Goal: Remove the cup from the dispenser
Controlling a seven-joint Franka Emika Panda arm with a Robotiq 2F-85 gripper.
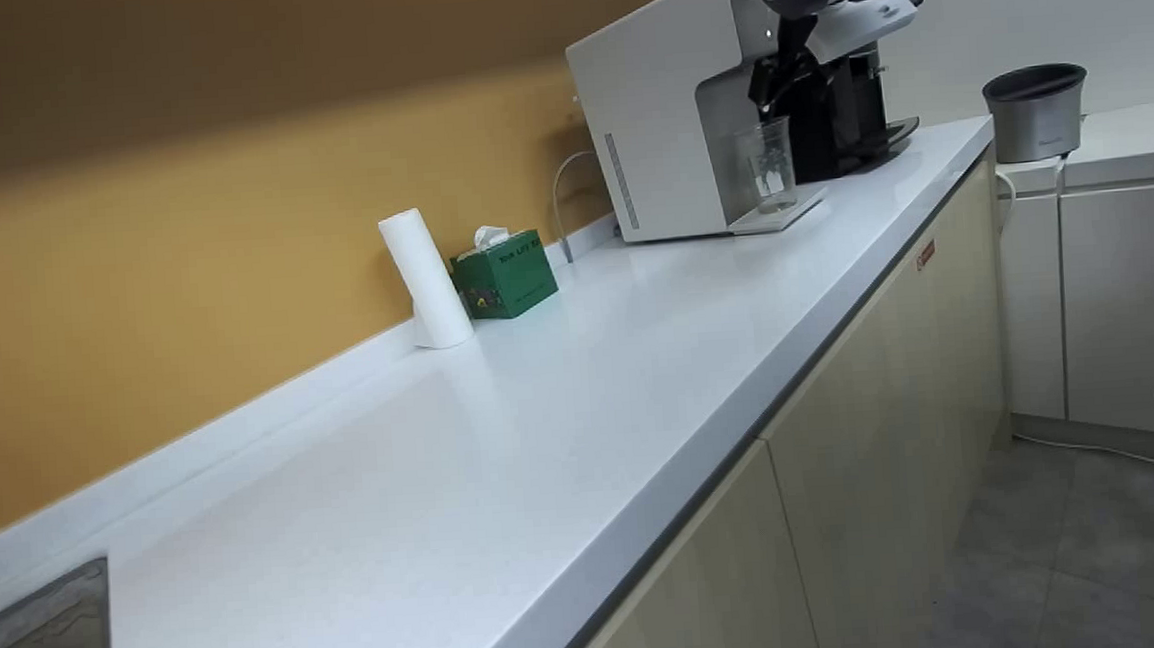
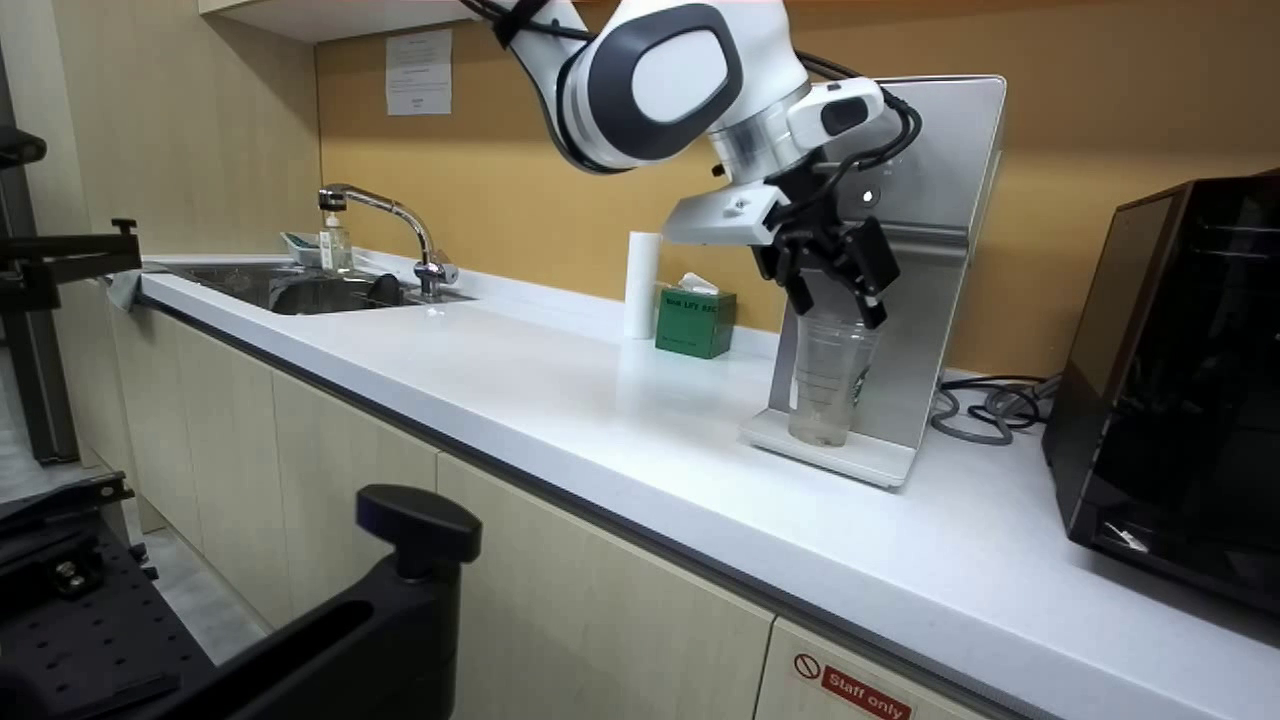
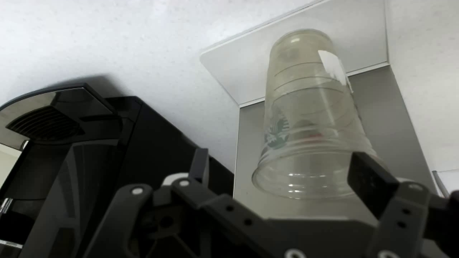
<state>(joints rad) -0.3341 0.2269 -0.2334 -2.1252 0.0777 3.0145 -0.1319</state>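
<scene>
One clear plastic cup (image 3: 308,107), thin-walled and tapered, stands upright on the flat white plate (image 3: 235,68) at the foot of the dispenser (image 1: 665,118), its wide rim uppermost. Fine rings, a green printed emblem and a white patch mark its see-through side. The dispenser, a smooth pale box with a grey niche in its front, sits near the back edge of the glossy white tabletop (image 1: 348,508). Matt black and jointed, the gripper (image 2: 836,302) reaches down to the cup's rim with its fingers spread wide apart; it has hold of nothing, and whether a finger touches the plastic I cannot tell. Next to the dispenser, near the tabletop's end edge, stands a shiny black machine (image 3: 154,147) with a curved, slatted tray (image 3: 46,123). Farther along the back edge, a white paper roll (image 1: 426,283) rises just beside a green cardboard tissue box (image 1: 514,278). A steel sink (image 1: 64,618) with a curved chrome tap (image 2: 436,272) is set toward the opposite end.
</scene>
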